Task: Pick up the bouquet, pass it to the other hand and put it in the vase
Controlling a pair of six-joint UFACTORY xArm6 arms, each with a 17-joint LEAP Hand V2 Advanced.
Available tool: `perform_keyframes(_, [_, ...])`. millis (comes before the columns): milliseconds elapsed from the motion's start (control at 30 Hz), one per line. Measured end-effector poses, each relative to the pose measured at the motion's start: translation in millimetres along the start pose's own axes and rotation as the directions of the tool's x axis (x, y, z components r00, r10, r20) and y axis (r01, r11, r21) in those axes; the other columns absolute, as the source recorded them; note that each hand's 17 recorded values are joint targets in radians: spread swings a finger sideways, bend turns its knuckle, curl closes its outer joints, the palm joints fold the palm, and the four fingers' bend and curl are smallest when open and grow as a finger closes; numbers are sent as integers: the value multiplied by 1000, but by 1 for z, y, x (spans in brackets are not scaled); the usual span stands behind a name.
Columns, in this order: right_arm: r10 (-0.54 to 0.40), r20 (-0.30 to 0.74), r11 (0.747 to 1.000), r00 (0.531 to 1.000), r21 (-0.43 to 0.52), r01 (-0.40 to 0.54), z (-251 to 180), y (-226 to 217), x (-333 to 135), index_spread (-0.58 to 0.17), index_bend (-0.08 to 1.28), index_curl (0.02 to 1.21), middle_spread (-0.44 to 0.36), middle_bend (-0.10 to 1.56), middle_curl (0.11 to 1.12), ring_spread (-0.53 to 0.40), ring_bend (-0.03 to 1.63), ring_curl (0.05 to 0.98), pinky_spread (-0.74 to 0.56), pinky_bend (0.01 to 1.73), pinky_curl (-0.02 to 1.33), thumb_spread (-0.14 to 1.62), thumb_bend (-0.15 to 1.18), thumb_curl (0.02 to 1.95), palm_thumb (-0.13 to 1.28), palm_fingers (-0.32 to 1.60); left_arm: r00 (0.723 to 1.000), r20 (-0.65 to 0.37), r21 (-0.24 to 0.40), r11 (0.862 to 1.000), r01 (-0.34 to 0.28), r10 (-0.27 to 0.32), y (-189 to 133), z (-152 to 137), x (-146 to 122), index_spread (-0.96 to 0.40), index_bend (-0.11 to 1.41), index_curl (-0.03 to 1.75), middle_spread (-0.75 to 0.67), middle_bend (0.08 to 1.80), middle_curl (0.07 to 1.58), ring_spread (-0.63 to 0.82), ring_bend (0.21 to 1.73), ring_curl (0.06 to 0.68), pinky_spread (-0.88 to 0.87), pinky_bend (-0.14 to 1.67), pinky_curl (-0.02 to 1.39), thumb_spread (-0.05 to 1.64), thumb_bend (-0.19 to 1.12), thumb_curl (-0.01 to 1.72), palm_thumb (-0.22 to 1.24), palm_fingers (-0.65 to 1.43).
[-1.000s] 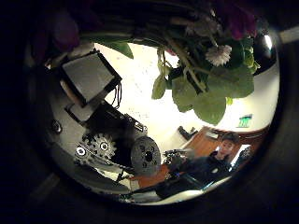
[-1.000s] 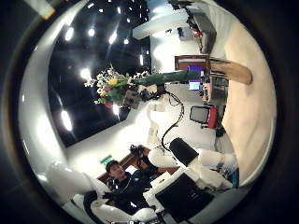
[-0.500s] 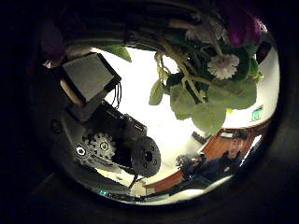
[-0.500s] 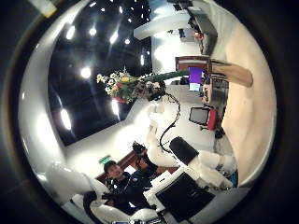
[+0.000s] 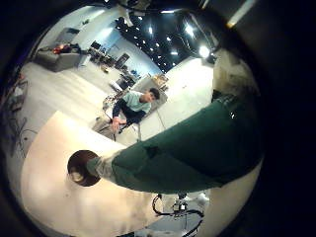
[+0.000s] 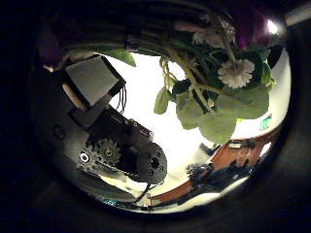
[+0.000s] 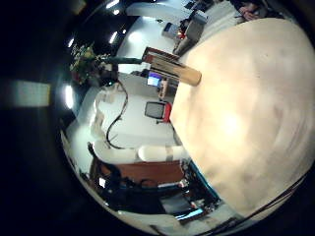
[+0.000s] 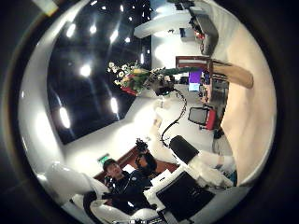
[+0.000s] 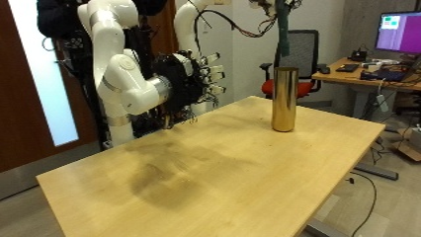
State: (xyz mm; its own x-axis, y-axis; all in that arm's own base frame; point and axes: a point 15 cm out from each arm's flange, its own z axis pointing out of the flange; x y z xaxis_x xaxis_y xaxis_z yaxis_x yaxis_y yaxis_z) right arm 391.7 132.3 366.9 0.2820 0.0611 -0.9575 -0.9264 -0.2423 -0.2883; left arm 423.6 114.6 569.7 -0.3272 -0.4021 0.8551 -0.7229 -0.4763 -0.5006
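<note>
**Operator:** Report hand state and the location of the bouquet (image 9: 283,22).

**Arm:** My left hand (image 6: 117,146) is closed round the bouquet's dark green wrapped stems (image 5: 188,148). It holds them upright above the gold vase (image 9: 283,99), which stands near the far edge of the worktop (image 9: 198,178). My right hand (image 9: 195,77) hangs over the worktop's back-left edge, fingers spread, holding nothing.

**Operator:** How will the item handle?

**Arm:** I judge it light and top-heavy. The flowers (image 6: 231,71) and leaves (image 6: 209,107) look soft and easily crushed, and the wrapped stems look like the only firm part.

**Operator:** Where is the grasp zone?

**Arm:** On the wrap, below the leaves. Use moderate pressure, since the wrap may slip. Keep the lower stem end free, because the vase mouth looks narrow and the vase may tip if knocked sideways.
</note>
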Motion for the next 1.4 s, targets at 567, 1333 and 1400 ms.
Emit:
perform_keyframes(567, [2, 12, 1000, 1000, -18, -2, 9, 1, 3, -315, 235, 386, -11, 173, 245, 178, 212, 247, 351, 189, 295, 964, -22, 488, 852, 220, 999, -4, -47, 997, 53, -54, 17, 28, -46, -622, 170, 1654, -581, 1064, 1124, -424, 1465, 602, -585, 1180, 691, 112, -20, 938, 1170, 951])
perform_keyframes(1333, [3, 13, 1000, 1000, -24, -2, 13, 1, 5, -308, 275, 395, 26, 182, 261, 167, 196, 249, 349, 180, 267, 970, -23, 499, 869, 247, 998, 38, -64, 996, 59, -56, 30, 23, -69, -303, 144, 1352, -360, 666, 989, -193, 1044, 484, -303, 814, 561, 735, -86, 653, 541, -225])
perform_keyframes(1400, [4, 15, 1000, 1000, -25, -4, 13, 1, 6, -305, 276, 395, 26, 184, 264, 166, 195, 247, 351, 182, 265, 970, -23, 500, 869, 250, 997, 60, -52, 997, 50, -47, 30, 13, -76, -99, 52, 1114, 19, 328, 791, 164, 863, 362, 138, 645, 439, 837, -60, 542, 441, -295])
